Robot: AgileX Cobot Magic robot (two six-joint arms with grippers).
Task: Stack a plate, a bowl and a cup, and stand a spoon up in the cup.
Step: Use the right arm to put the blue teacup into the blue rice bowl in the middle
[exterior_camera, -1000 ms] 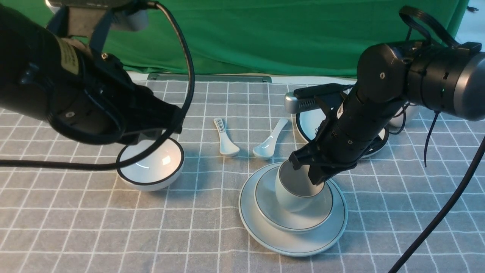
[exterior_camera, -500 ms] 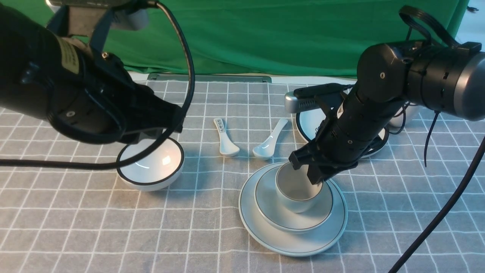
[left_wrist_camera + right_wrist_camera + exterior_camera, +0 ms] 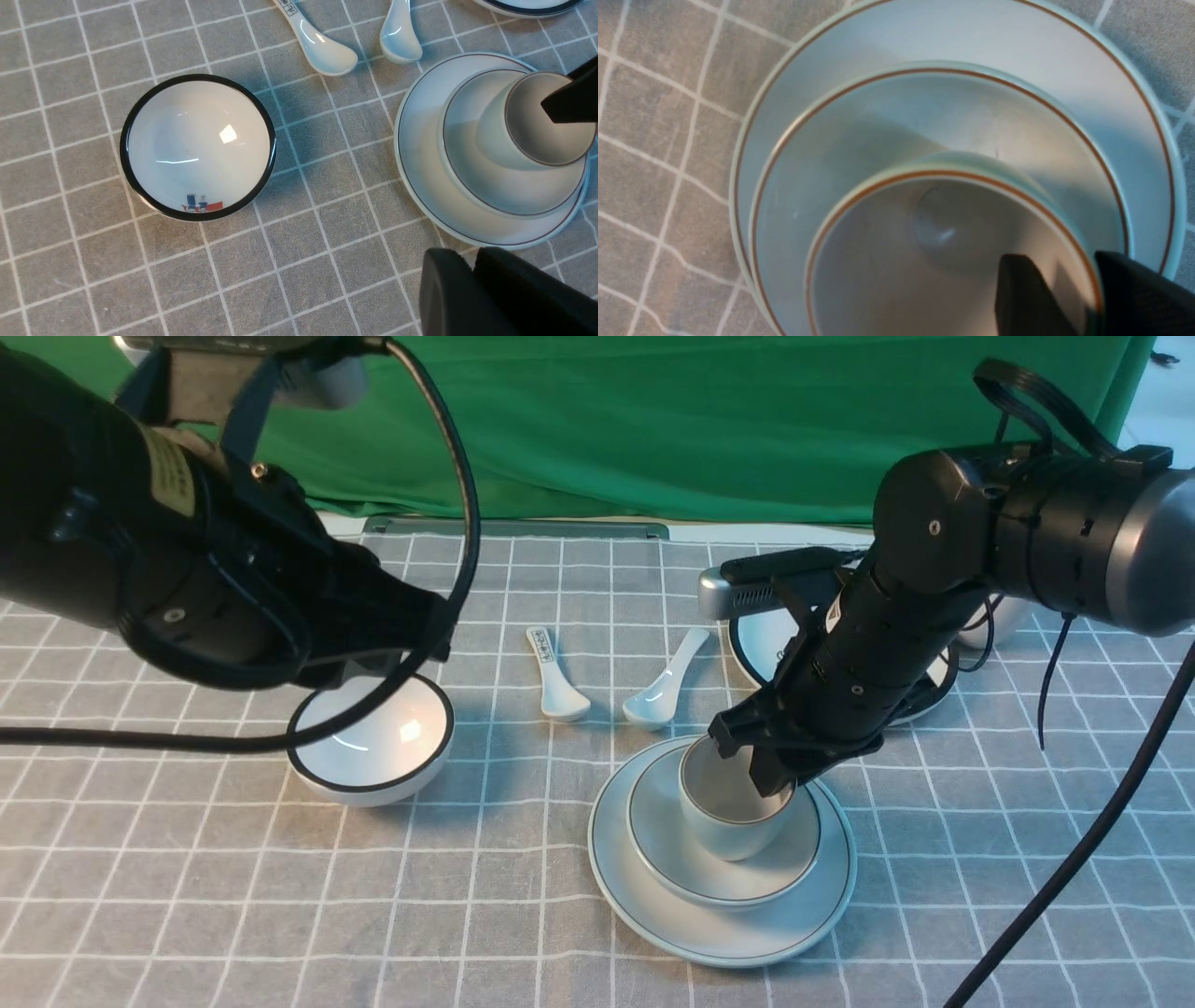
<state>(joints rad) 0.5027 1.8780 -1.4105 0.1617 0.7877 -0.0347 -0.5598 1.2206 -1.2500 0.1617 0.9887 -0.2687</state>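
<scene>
The right arm reaches in from 2 o'clock and slopes down to the stack. The right gripper (image 3: 773,782) sits at the cup's (image 3: 724,821) 1 o'clock rim with its jaws a little apart: one finger (image 3: 1031,298) is inside the cup and the other outside, with a sliver of daylight beside the inner one, so it is not clamping.

The left arm hangs high over the black-rimmed bowl (image 3: 373,786). The left gripper (image 3: 472,280) is pinched together on nothing.

The cup stands upright in the bowl (image 3: 658,845), which sits on the plate (image 3: 616,896). The cup is empty, as is the black-rimmed bowl at the stack's 9 o'clock.

The spoon (image 3: 665,689) lies on the checked cloth (image 3: 233,896) at the stack's 11 o'clock, beside a printed spoon (image 3: 555,683).
</scene>
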